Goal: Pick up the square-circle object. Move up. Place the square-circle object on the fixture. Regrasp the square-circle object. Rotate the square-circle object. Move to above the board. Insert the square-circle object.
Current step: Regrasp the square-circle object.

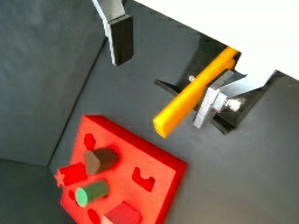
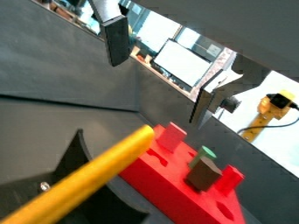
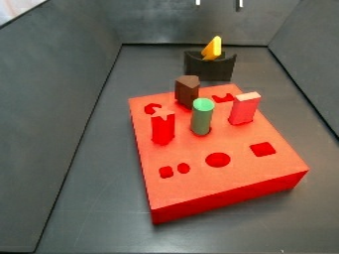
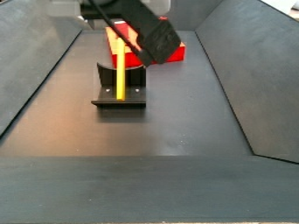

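The gripper (image 1: 163,74) hung above the fixture (image 4: 119,87) with its fingers spread wide and nothing between them. In both wrist views the two silver plates with dark pads stood well apart: one finger (image 1: 119,39) on one side, the other finger (image 1: 211,107) on the far side, and open air in the gap. Neither pad touched anything, so the grip was released.

The square-circle object (image 4: 119,63) lay on the fixture, free of the gripper. In a side view the yellow bar ran lengthwise along the fixture, from its front lip toward the upright back, resting against the dark bracket. In a wrist view the bar (image 1: 193,93) sloped below the spread fingers, its far end leaning on the fixture's upright (image 1: 201,77). In another wrist view the bar (image 2: 82,179) crossed the foreground, again clear of both fingers (image 2: 115,39).

The board (image 3: 212,149) sat on the floor just beyond the fixture, apart from it. On its top stood a green cylinder (image 3: 203,115), a dark brown peg (image 3: 188,87) and red pegs (image 3: 245,107). Seen across the board, the bar's yellow tip (image 3: 212,47) rose over the fixture (image 3: 212,66) behind the board.
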Motion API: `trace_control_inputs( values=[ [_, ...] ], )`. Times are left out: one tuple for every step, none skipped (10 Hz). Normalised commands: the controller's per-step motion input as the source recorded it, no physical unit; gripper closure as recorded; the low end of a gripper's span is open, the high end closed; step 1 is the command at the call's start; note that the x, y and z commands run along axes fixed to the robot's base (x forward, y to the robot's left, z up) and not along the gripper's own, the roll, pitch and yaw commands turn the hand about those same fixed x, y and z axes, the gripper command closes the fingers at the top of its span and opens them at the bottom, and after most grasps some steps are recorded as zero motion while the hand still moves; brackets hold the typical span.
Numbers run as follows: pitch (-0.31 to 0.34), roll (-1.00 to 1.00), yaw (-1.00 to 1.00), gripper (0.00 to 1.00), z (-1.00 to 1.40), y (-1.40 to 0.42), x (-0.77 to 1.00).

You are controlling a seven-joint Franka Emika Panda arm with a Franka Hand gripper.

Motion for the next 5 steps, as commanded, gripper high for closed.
trace_control_inputs(
  values=[
    [-0.069, 0.01, -0.01, 0.0, -0.04, 0.0, -1.0],
    [-0.1, 0.02, -0.02, 0.0, -0.02, 0.0, -1.0],
    [-0.112, 0.05, 0.0, 0.0, 0.0, -0.01, -1.0],
    [-0.117, 0.07, 0.01, 0.0, 0.0, -0.01, -1.0],
    [-0.121, 0.09, 0.03, 0.0, 0.0, -0.01, -1.0]
  ],
)
